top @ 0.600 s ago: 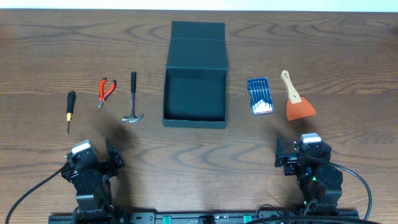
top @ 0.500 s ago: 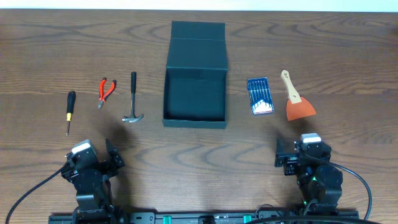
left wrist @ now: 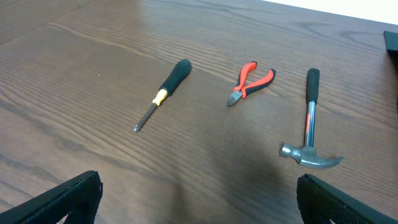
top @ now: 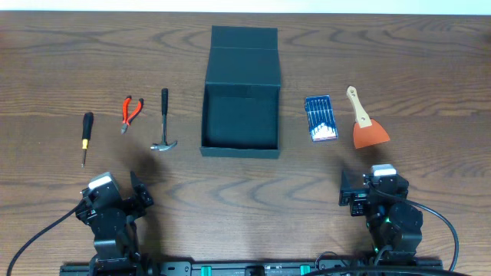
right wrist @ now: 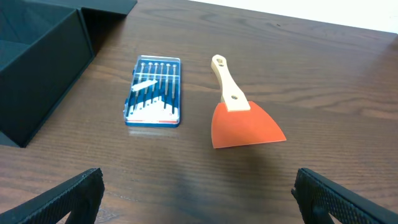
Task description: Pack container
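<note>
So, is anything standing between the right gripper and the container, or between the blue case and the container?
Nothing visible does. Only bare table lies between the open right gripper and the container, and between the blue case and its right wall. The scraper lies farther right, outside both paths.

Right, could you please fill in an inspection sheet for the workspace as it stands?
Surface: dark wooden table, no spills seen.
Job's things: container open, lid folded back, empty; screwdriver, pliers and hammer lying to its left; blue bit case and orange scraper to its right.
Clutter: nothing seen.
Grippers: left gripper and right gripper both open, holding nothing, near the front edge.
Cables: black cables trailing from the arm bases.
Surroundings: pale strip beyond the far edge; nothing else seen.
</note>
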`<control>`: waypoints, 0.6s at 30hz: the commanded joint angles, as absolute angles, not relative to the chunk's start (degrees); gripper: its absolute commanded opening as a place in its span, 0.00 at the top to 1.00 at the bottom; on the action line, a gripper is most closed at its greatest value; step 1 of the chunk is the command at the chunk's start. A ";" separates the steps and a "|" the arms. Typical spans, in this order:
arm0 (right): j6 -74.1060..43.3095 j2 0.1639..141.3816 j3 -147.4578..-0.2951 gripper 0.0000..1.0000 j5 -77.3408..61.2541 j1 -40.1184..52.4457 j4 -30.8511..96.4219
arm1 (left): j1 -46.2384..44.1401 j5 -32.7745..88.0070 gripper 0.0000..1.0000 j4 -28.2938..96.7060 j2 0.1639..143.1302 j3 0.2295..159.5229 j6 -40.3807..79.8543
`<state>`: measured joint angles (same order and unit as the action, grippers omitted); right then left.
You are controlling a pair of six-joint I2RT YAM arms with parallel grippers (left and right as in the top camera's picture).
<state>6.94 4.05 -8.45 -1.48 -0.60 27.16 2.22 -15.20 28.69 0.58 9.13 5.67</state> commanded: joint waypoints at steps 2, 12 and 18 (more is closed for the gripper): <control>7.57 3.66 -7.68 0.01 -0.86 0.08 27.24 | 2.57 -15.49 0.01 29.06 0.32 8.14 4.73; 7.57 3.66 -7.68 0.01 -0.86 0.08 27.24 | 2.57 -17.41 0.02 28.86 0.32 8.14 3.86; 2.79 3.64 -7.70 0.01 -6.50 0.08 23.66 | 2.57 -24.05 0.02 29.02 0.34 8.14 0.23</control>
